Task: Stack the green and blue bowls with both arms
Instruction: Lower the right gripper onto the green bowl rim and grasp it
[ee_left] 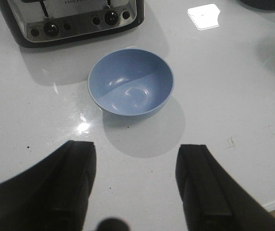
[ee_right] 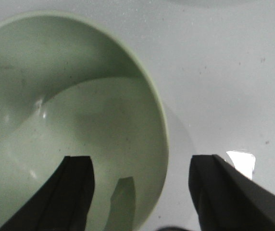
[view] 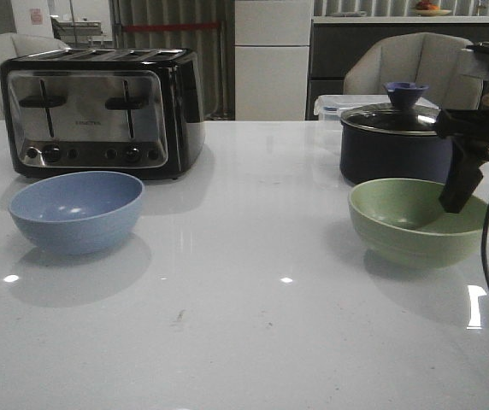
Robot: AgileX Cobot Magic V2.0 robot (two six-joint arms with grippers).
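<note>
Looking across the glossy white table (view: 244, 342) from the left, I see a black-and-chrome four-slot toaster (view: 99, 111) at the back, and just in front of it the dusty light blue round matte bowl (view: 76, 210), upright and empty on the tabletop. My left gripper (ee_left: 140, 192) is out of the front view; its wrist camera shows it above the table short of the blue bowl, its two black fingers (ee_left: 75, 183) spread wide with only bare table between them, gripping nothing.

Further right, well apart from the blue bowl, stands the pale sage green round matte bowl (view: 420, 222), also upright and empty. Directly behind it is a dark navy saucepan (view: 394, 145) with a glass lid and a funnel-shaped knob, and a clear plastic container (view: 334, 104) sits behind that.

At the right edge, my right gripper (ee_right: 142, 192) hangs over the green bowl's right-hand rim. In its wrist view the fingers (ee_right: 77, 192) are parted wide, one over the bowl's inside and the other outside the wall, so the rim lies between them. I cannot tell whether either finger touches the bowl. A thin dark cable (view: 486, 248) droops from that arm.
</note>
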